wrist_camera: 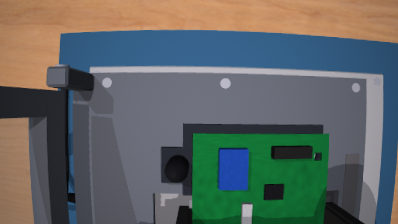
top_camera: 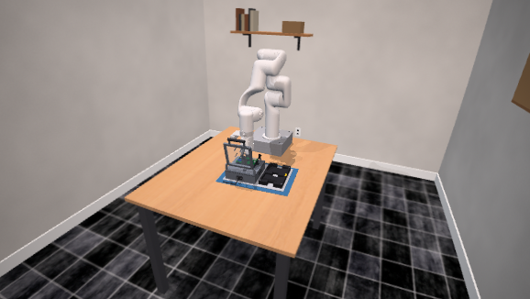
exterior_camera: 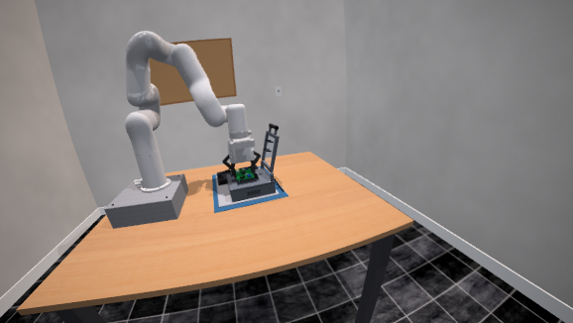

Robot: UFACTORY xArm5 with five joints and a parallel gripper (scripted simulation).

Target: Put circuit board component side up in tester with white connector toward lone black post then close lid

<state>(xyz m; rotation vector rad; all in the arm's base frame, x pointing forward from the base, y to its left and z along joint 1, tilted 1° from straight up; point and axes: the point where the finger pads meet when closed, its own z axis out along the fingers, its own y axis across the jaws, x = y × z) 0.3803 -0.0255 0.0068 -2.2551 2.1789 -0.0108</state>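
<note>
1. Grey walls and a dark tiled floor stood around one wooden table [top_camera: 183, 193] [exterior_camera: 198, 258] [wrist_camera: 225, 14]; entries below ran left to right by the exterior view.
2. Arm base [top_camera: 268, 148] [exterior_camera: 119, 218], grey block: at the left, well apart from the work.
3. Blue mat [top_camera: 293, 179] [exterior_camera: 216, 199] [wrist_camera: 225, 47]: beneath tray and tester.
4. Tray [top_camera: 268, 178] [exterior_camera: 223, 179], black: left of and beyond the tester, partly hidden.
5. Gripper [top_camera: 246, 160] [exterior_camera: 245, 170] [wrist_camera: 257, 215], black fingers: closed on the circuit board, by its two opposite edges, pointing down over the tester.
6. Circuit board [top_camera: 249, 161] [exterior_camera: 246, 174] [wrist_camera: 300, 175], green: between the fingers, component side up, apparently level, over the tester's recess. Judged light, stiff and fragile, its smooth edges liable to slip; best held by bare edges, off the blue part [wrist_camera: 233, 169] and white connector [wrist_camera: 246, 212]. Whether the connector pointed properly could not be told, nor whether the pins had entered the holes.
7. Tester [top_camera: 249, 177] [exterior_camera: 238, 194] [wrist_camera: 140, 95], grey: under the board; a round black top, probably the lone post [wrist_camera: 177, 169], stood beside the board.
8. Lid [top_camera: 226, 156] [exterior_camera: 274, 149] [wrist_camera: 57, 160], framed: raised at the tester's right, unlatched. Pin alignment seemed due before release.
</note>
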